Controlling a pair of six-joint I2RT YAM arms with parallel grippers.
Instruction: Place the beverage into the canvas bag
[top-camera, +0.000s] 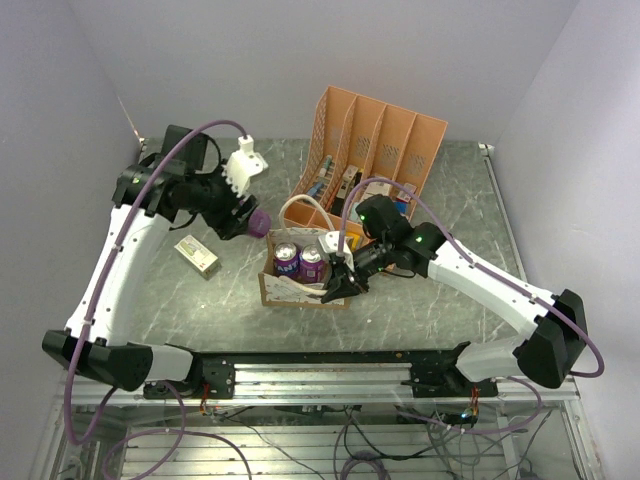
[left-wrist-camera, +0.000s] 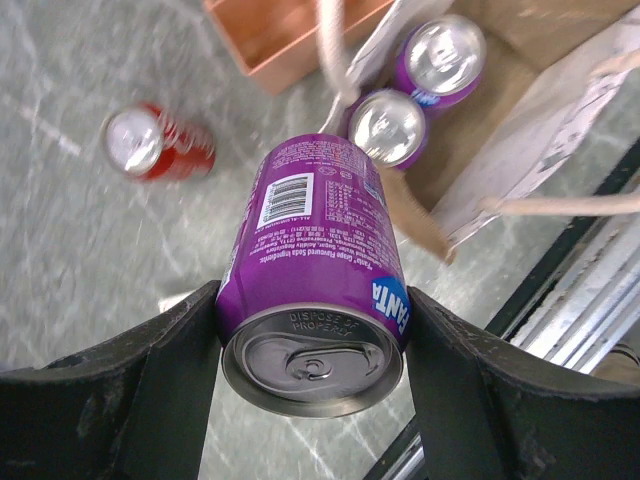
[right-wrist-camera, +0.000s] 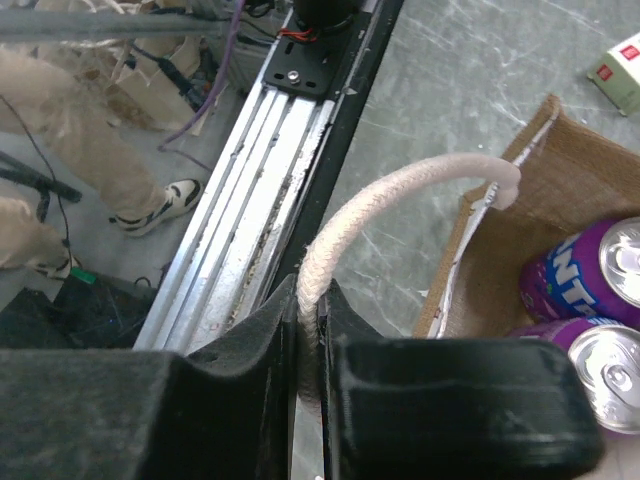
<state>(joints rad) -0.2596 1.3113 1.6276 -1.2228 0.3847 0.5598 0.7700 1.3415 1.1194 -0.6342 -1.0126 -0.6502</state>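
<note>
My left gripper is shut on a purple Fanta can, held in the air left of the canvas bag. In the left wrist view the can lies between my fingers, its top toward the camera, and the gripper is above the table short of the bag. Two purple cans stand in the tan bag. My right gripper is shut on the bag's white rope handle at the near right corner, shown closed in the right wrist view.
An orange slotted file rack stands just behind the bag. A small box lies left of the bag. A red can lies on the table below my left gripper. The metal rail runs along the near edge.
</note>
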